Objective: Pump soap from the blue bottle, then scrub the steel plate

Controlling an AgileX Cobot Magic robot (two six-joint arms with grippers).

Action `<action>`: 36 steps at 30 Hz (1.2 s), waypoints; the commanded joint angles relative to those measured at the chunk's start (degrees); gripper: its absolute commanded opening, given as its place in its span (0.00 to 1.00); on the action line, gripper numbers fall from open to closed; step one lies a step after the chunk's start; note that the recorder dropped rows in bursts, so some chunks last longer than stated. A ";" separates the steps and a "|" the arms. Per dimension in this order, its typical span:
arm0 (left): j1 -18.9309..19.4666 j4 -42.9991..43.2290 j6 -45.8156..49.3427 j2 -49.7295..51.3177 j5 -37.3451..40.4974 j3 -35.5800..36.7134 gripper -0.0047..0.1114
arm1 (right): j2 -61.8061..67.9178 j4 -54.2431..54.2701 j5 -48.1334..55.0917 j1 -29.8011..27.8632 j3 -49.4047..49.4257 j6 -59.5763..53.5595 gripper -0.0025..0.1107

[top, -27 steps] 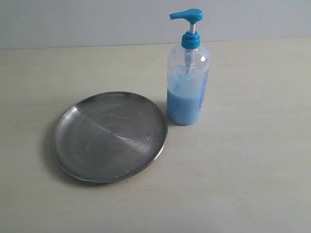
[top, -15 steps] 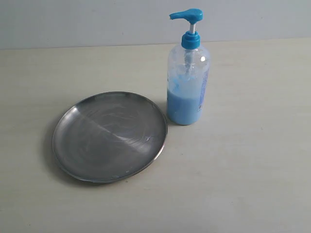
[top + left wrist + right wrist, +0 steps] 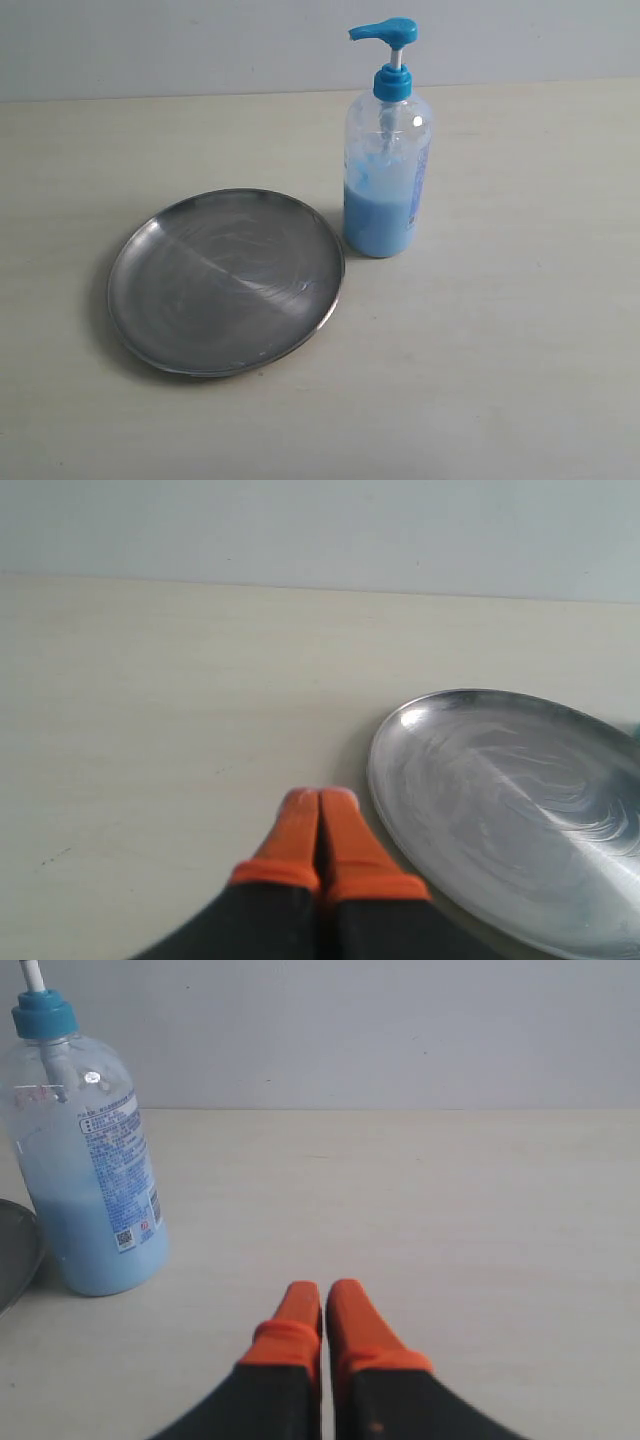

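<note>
The steel plate (image 3: 226, 281) lies flat on the pale table, left of centre in the exterior view. Just right of it stands the blue bottle (image 3: 387, 190), upright, its blue pump head (image 3: 386, 32) raised and pale blue soap (image 3: 378, 220) filling the lower half. Neither gripper shows in the exterior view. In the left wrist view my left gripper (image 3: 320, 797) is shut and empty, its orange fingertips pressed together beside the plate's rim (image 3: 376, 780). In the right wrist view my right gripper (image 3: 322, 1288) is shut and empty, well away from the bottle (image 3: 90, 1180).
The pale table top (image 3: 500, 350) stretches all round the plate and bottle. A plain light wall (image 3: 200, 45) rises behind the table's back edge. A sliver of the plate (image 3: 15, 1255) shows beside the bottle in the right wrist view.
</note>
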 commanded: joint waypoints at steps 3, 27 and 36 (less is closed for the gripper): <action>0.17 -0.32 0.18 -0.32 -0.26 0.15 0.04 | -0.35 -0.26 -0.53 -0.37 0.28 0.03 0.08; 0.17 -0.32 0.18 -0.32 -0.26 0.15 0.04 | -0.35 -0.26 -0.54 -0.37 0.28 0.03 0.08; 0.17 -0.32 0.18 -0.32 -0.26 0.15 0.04 | 7.13 -0.26 -0.34 -0.37 -7.09 0.03 0.08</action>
